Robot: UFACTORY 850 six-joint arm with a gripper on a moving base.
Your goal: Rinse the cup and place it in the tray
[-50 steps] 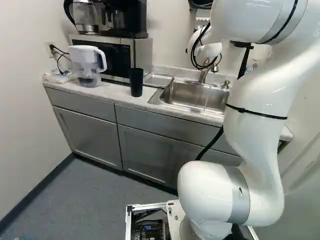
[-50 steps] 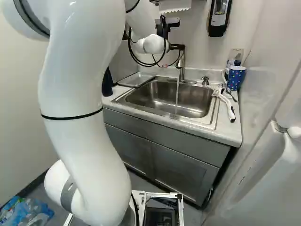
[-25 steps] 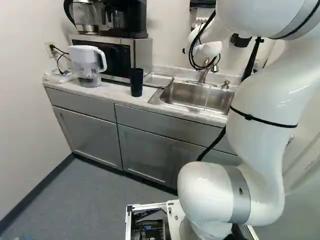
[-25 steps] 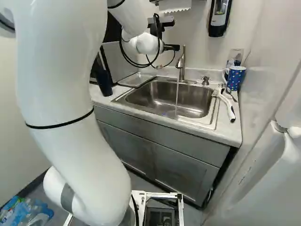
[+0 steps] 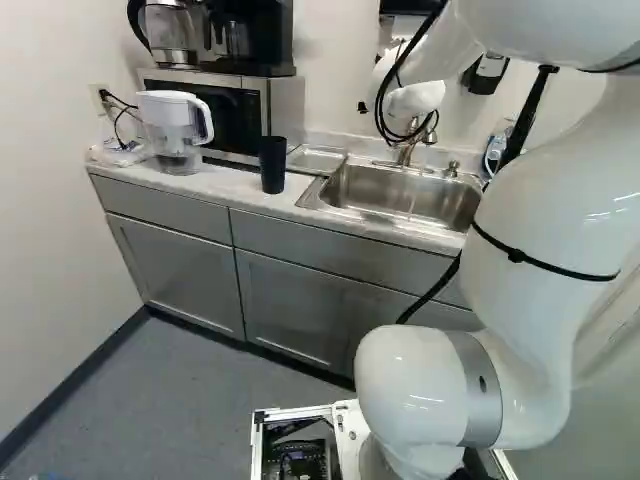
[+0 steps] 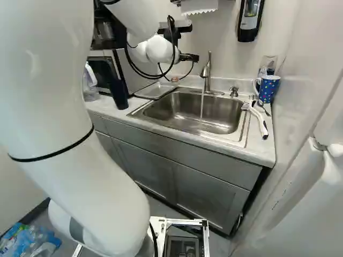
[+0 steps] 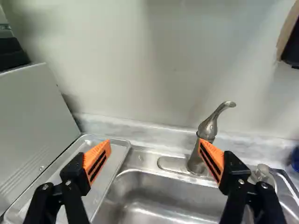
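The claw (image 6: pixel 187 58) is spread wide, its two fingers well apart. In the wrist view, one finger is before the tray (image 7: pixel 122 154) and the other is before the tap (image 7: pixel 195 154), and between them show the back rim of the sink and the wall behind.

The white arm (image 5: pixel 545 260) rises at the right of the left base view and reaches toward the back of the tabletop (image 5: pixel 228 183), which lies on grey cupboards (image 5: pixel 175 265). The microwave (image 5: pixel 282 110) stands on the tabletop, near the tray. The metal sink (image 6: pixel 151 111) is set into the same tabletop, with the flat metal tray just beside it, on the microwave side. On the microwave stands a black coffee machine (image 5: pixel 262 45). Before the microwave is a clear water jug (image 5: pixel 172 125) with a white lid. A black and white soap box (image 6: pixel 248 24) is fixed on the wall, to the right in the right base view. The tap stands at the back of the sink, and a thin stream of water (image 6: pixel 202 107) runs down from it.

I see two cups. The black cup (image 5: pixel 272 165) is upright on the tabletop, near the tray and the sink. The blue cup with dots (image 6: pixel 268 88) stands at the other side of the sink, near the wall. Close to it lies a white brush (image 6: pixel 258 119) with a black end. The small soap pump (image 6: pixel 234 91) is between this cup and the tap.
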